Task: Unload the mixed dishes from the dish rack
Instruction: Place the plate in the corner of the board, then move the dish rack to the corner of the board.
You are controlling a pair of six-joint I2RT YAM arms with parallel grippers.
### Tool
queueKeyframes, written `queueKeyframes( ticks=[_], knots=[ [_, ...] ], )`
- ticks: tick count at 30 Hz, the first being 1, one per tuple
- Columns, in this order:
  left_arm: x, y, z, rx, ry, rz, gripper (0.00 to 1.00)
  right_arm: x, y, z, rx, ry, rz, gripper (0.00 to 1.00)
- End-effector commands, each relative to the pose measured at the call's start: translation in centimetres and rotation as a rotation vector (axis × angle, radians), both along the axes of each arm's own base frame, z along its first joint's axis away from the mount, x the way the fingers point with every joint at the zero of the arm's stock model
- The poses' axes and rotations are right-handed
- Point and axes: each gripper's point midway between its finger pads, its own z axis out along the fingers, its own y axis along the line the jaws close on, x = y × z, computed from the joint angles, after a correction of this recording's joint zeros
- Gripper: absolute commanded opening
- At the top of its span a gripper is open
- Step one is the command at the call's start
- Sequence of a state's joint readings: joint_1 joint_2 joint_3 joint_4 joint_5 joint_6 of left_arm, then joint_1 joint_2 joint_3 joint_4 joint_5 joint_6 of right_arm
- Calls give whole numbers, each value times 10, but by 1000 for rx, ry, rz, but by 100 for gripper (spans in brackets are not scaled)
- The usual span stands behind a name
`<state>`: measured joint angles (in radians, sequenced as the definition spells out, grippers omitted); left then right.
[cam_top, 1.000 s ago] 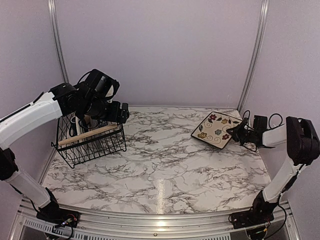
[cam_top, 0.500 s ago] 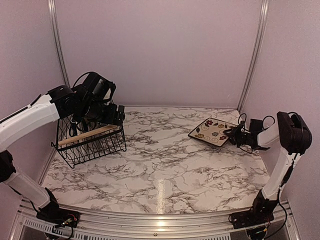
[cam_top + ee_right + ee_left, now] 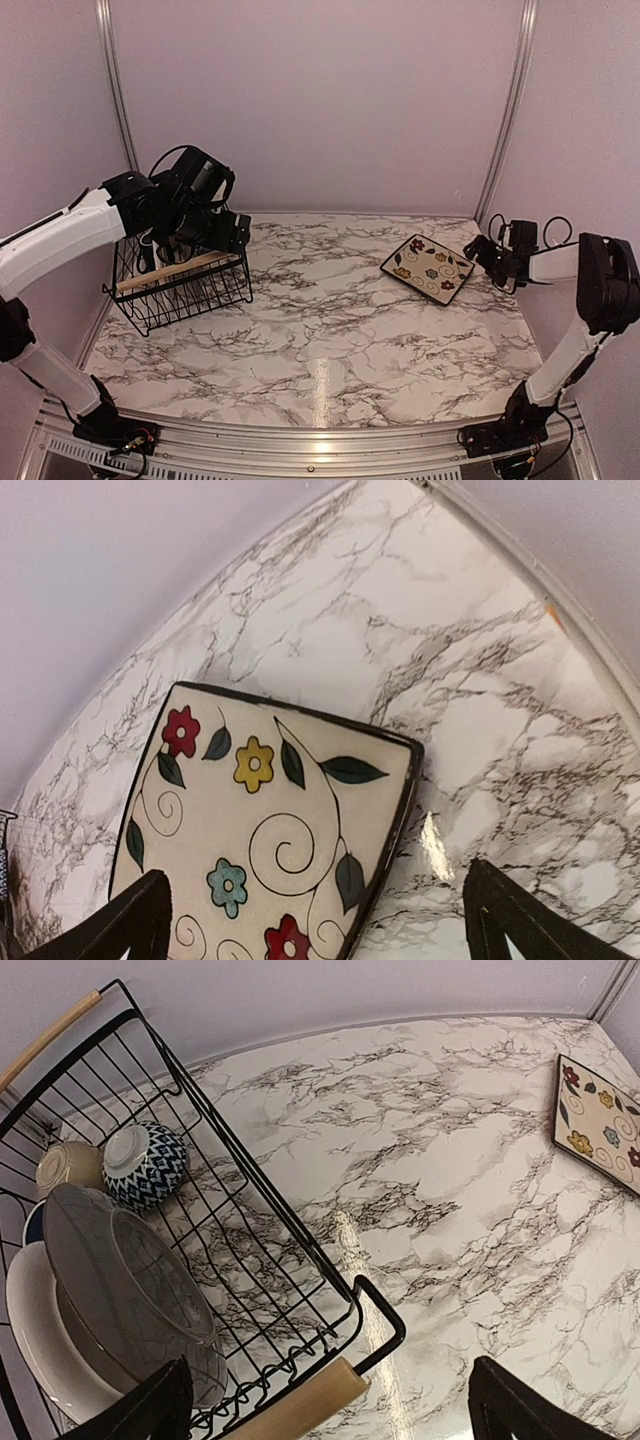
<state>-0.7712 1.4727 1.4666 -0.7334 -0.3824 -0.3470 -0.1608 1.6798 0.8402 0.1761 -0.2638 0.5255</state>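
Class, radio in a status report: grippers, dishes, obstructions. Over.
Left gripper open over rack, empty. Right gripper open, empty; square plate flat on table. Bowls in rack. Nothing in the way.

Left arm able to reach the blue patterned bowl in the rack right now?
Probably yes. The left gripper hangs open above the open-topped rack. Nothing covers the blue bowl, though a cream bowl sits close beside it.

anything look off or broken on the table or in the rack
Nothing stands out. The square cream plate with painted flowers lies flat and intact on the marble table; the blue-and-white patterned bowl leans inside the black wire dish rack. No spill or breakage shows.
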Motion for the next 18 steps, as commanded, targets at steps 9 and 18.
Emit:
queueKeyframes(
  ticks=[9,18],
  knots=[
    [6,-18,-41,86,148,-43,85,-20,9,81,-239,-144,42,98],
    [7,-29,-52,112,170,-51,71,-21,31,106,-248,-213,90,98]
  ],
)
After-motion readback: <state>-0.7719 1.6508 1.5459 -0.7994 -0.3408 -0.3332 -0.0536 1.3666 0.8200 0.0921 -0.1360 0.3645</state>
